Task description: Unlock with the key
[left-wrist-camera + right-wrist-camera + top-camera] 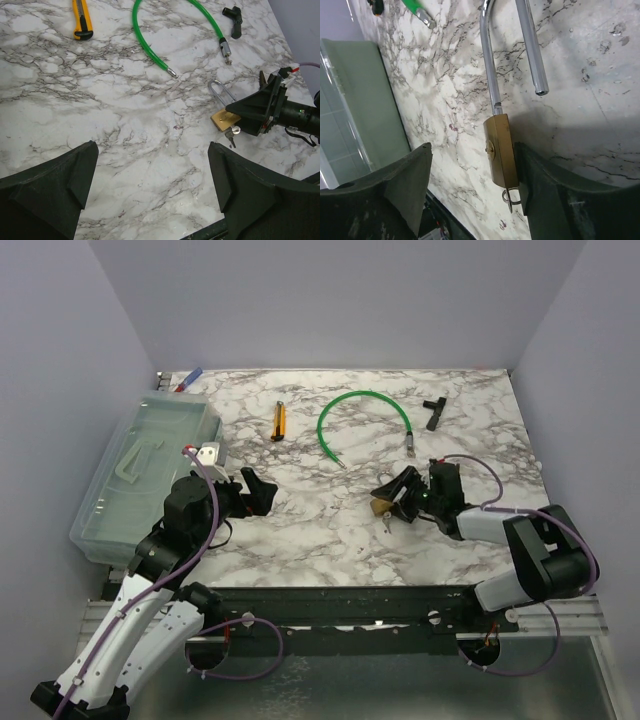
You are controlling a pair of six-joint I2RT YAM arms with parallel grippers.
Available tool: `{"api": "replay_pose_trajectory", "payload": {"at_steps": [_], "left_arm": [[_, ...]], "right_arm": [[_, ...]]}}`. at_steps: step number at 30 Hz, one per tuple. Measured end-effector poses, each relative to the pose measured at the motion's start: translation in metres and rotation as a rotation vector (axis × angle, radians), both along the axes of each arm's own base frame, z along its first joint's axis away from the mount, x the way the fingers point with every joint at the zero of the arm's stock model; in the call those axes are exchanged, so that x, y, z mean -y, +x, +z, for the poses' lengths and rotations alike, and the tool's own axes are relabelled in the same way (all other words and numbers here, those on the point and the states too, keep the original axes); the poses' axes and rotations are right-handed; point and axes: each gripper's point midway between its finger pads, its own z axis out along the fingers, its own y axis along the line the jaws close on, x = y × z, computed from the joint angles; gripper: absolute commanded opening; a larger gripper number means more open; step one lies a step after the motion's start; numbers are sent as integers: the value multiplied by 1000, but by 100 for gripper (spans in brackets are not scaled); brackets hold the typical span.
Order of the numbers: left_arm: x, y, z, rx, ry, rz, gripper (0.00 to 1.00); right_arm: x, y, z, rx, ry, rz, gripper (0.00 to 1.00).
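Storage bin (175, 420) sits at the far left and has no part in this. Just right of it my left jaws hang over bare desk (330, 530), spread wide and holding nothing. Farther back lie a yellow knife (279, 421) and the green cable (360, 393), neither needed.

Right of centre, towards the near edge, is the brass padlock (225, 120). It lies flat with its shackle (490, 55) pointing far. The key (231, 134) is at the near end of the body, apparently seated in the keyhole. From my right wrist, one shackle leg ends clear of the body, so I judge the lock sprung or nearly so.

My right jaws are also open and clamp nothing. They straddle the padlock, with the body resting against one finger and the other finger well apart.

To do this well, I would close the right jaws squarely on the brass flanks, so the lock cannot skate on the smooth marble. Then I would bring the left jaws in from the near side and pinch the key's flat head across its faces. The turn should be gentle, because the key is thin and would slip or bend under a crooked grip. The black T-shaped tool (435, 410) at the far right should be left alone.
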Motion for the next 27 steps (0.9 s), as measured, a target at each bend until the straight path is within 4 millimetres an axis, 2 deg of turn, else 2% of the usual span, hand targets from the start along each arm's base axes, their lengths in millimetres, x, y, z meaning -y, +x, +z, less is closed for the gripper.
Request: {"api": "replay_pose_trajectory", "payload": {"at_steps": [5,15,19,22,27], "left_arm": [[0,0,0,0,0,0,99],[0,-1,1,3,-2,0,99],[0,-1,2,6,-3,0,99],[-1,-1,2,7,-4,0,99],[-1,-1,2,8,-4,0,99]], "right_arm": [[7,-2,15,43,-30,0,81],[33,-3,45,126,-200,-26,84],[43,-3,51,144,-266,-35,71],[49,-8,45,127,-311,-31,57],[54,-10,34,102,-355,-14,54]]}}
